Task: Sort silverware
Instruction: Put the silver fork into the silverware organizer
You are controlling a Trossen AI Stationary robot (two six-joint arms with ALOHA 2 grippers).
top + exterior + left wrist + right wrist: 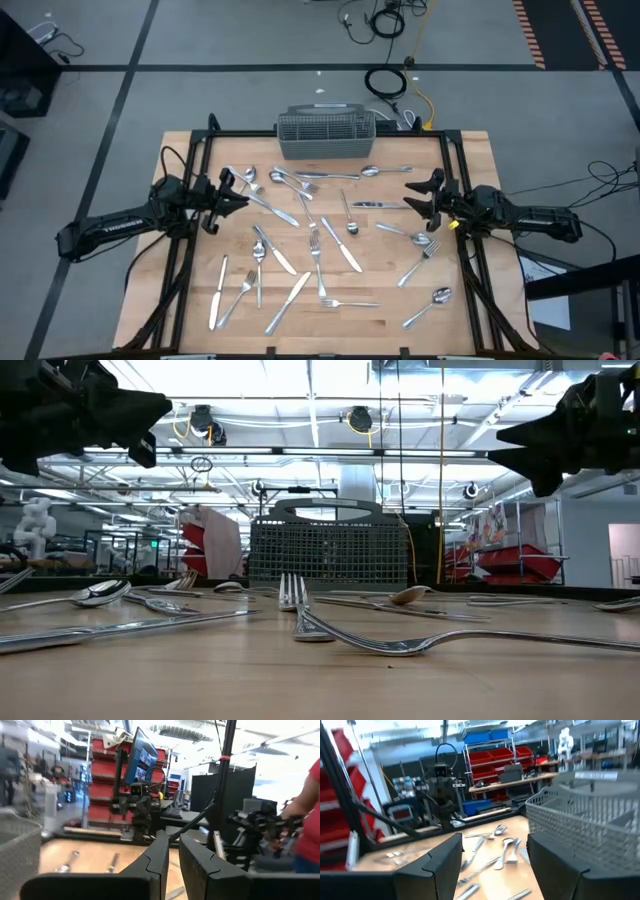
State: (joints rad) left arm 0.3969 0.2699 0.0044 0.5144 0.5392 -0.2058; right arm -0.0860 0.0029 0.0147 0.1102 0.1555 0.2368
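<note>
bright overhead ceiling lights (300, 420) flood the room and blow out to white in the low view. the silverware (315, 255) glints with small highlights on the evenly lit counter (380, 320). both wrist views are soft, with motion blur smearing the mesh basket (590, 827) and background shelves.

Two matte black, jointed robot arms, the left arm (120, 225) lettered in white, the right arm (530, 218) with a small yellow tag, each end in angular black two-finger grippers.
</note>
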